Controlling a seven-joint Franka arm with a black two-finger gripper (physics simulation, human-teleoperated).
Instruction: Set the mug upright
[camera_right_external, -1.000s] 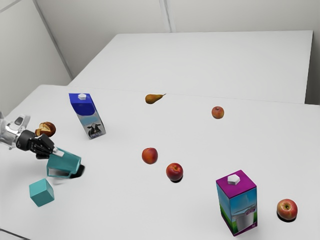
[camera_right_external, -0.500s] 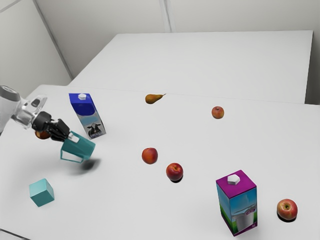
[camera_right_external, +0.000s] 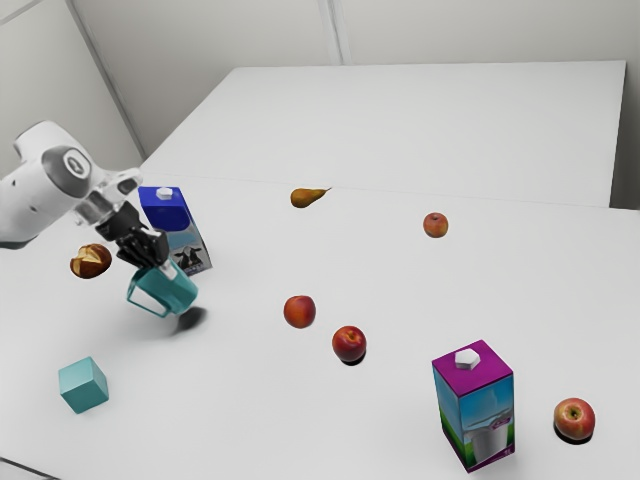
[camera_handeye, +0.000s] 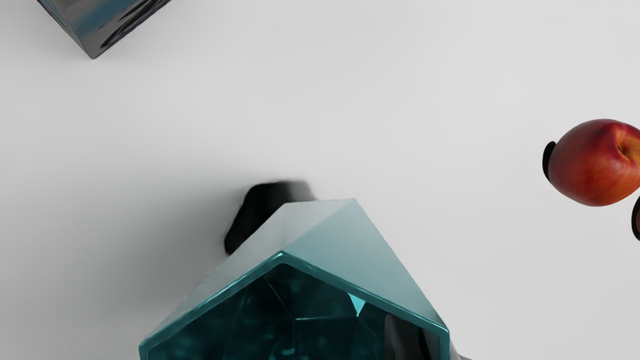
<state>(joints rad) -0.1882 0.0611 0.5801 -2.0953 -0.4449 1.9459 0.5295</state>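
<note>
Exterior view, clock face centred on the mug. The table (camera_right_external: 260, 420) carries a purple-topped carton (camera_right_external: 480, 420) at four o'clock and a blue-topped carton (camera_right_external: 168, 212) at twelve. The teal mug (camera_right_external: 178, 290) hangs tilted above the table, its wall clamped by the end effector (camera_right_external: 162, 265), one finger (camera_handeye: 397, 337) inside the mouth. A teal cube (camera_right_external: 83, 386) lies at seven o'clock, a bread roll (camera_right_external: 91, 262) at ten.

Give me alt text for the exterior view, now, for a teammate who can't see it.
The gripper holds a teal mug tilted above a white table, near a blue-topped milk carton. Also on the table: a teal cube, a bread roll, a pear, four round fruits and a purple-topped carton.
</note>
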